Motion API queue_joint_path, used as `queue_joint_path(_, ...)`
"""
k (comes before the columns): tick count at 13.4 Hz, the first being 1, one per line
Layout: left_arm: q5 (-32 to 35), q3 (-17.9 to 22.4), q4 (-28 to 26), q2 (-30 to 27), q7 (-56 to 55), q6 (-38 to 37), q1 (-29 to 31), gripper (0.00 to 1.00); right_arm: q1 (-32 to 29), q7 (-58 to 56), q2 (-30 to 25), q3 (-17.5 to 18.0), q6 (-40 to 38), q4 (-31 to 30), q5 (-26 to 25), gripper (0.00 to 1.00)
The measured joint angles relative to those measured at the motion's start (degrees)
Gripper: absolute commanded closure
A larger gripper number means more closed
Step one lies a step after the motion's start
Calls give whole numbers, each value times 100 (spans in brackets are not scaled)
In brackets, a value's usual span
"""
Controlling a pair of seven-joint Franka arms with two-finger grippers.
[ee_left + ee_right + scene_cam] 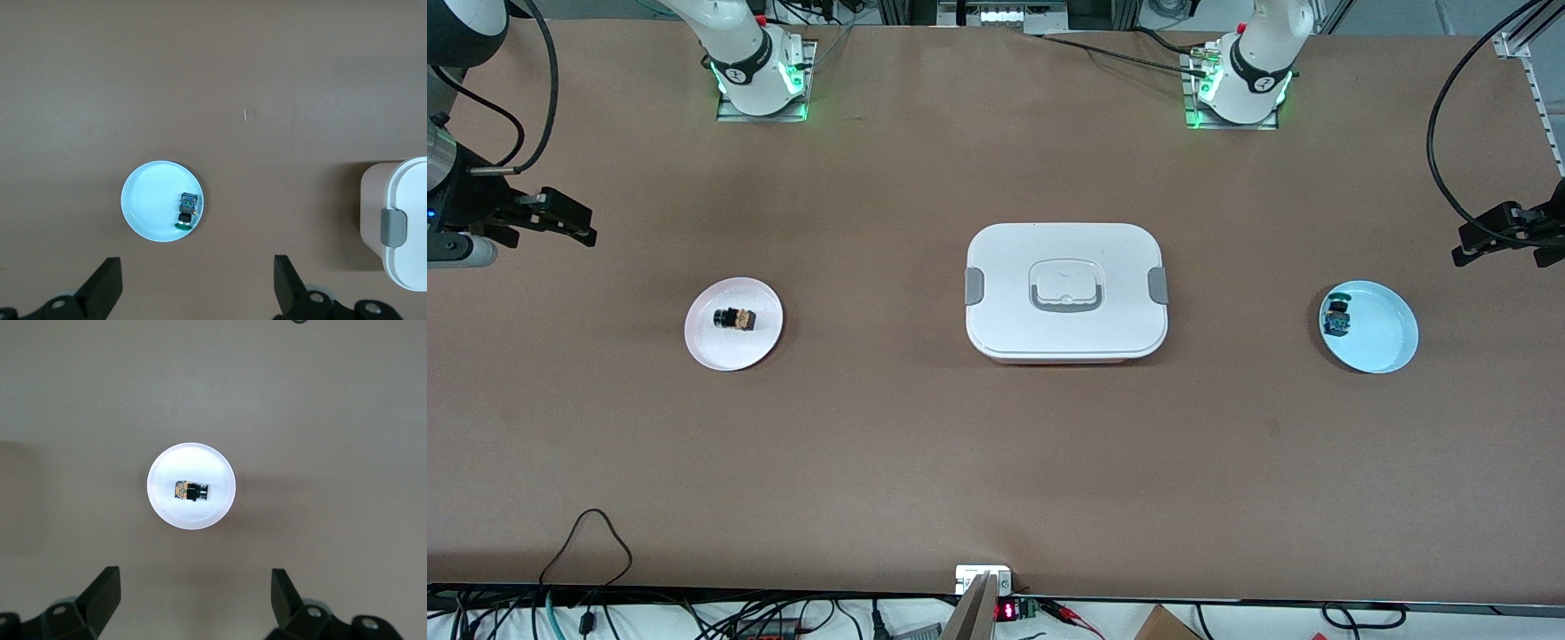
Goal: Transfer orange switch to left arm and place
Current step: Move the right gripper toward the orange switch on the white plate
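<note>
The orange switch (735, 317) lies on a pale pink plate (711, 342) toward the right arm's end of the table. It also shows in the right wrist view (191, 491), lying on its side in the plate (193, 460). My right gripper (569, 222) hangs open and empty high over the table near that plate; its jaws stand wide apart in the right wrist view (193, 587). My left gripper (1480, 242) hangs open and empty over the table's other end (197, 273). The white box (1065, 292) with grey clips stands closed mid-table between the two plates.
A light blue plate (1383, 333) toward the left arm's end holds a small blue-and-teal component (1336, 316), also in the left wrist view (187, 210). The box's edge shows there too (400, 223). Cables hang along the table's front edge.
</note>
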Motion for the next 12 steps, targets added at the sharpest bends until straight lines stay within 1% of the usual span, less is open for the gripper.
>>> queue_joint_path(7, 0, 0, 1, 0, 0, 0, 0, 0, 3, 0, 6, 19, -2, -29, 2, 0)
queue_joint_path(12, 0, 2, 1, 0, 0, -10, 5, 0, 11, -3, 155, 34, 14, -88, 3, 0)
